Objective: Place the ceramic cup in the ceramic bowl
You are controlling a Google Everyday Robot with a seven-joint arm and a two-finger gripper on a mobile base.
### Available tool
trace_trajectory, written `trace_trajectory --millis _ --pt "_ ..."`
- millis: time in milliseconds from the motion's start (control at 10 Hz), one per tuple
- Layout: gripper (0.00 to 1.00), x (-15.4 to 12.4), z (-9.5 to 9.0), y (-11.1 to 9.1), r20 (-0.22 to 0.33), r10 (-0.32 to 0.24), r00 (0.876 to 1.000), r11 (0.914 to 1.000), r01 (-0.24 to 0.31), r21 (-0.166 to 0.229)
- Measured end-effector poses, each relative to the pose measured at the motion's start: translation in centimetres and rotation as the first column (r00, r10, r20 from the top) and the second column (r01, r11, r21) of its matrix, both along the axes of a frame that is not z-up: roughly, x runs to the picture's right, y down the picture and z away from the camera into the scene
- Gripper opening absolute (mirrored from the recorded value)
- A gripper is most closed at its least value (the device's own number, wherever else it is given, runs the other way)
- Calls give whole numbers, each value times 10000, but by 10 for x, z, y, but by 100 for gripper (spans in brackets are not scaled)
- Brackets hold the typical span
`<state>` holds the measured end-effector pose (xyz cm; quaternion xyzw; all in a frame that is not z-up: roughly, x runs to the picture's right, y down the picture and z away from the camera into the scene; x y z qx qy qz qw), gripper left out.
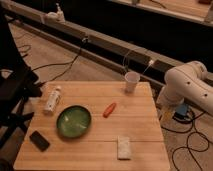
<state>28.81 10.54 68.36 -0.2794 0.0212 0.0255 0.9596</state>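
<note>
The ceramic cup (131, 81), small, white and tapered, stands upright at the table's far right corner. The ceramic bowl (73, 121), round, glossy green and empty, sits on the left half of the table, well apart from the cup. My white arm (191, 88) is folded beside the table's right edge, to the right of the cup and not over the table. The gripper is out of view; only the arm's links show.
On the wooden table (140, 127) lie a white labelled bottle (52, 99) on its side at the left, a black phone (39, 140) at the front left, an orange object (109, 109) in the middle and a white pad (123, 147) at the front. Cables cross the floor.
</note>
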Motion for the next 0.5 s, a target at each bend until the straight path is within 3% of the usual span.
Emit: trace_trajectory --millis 500 --pt "65 0 0 -1 29 83 10000 10000 -83 2"
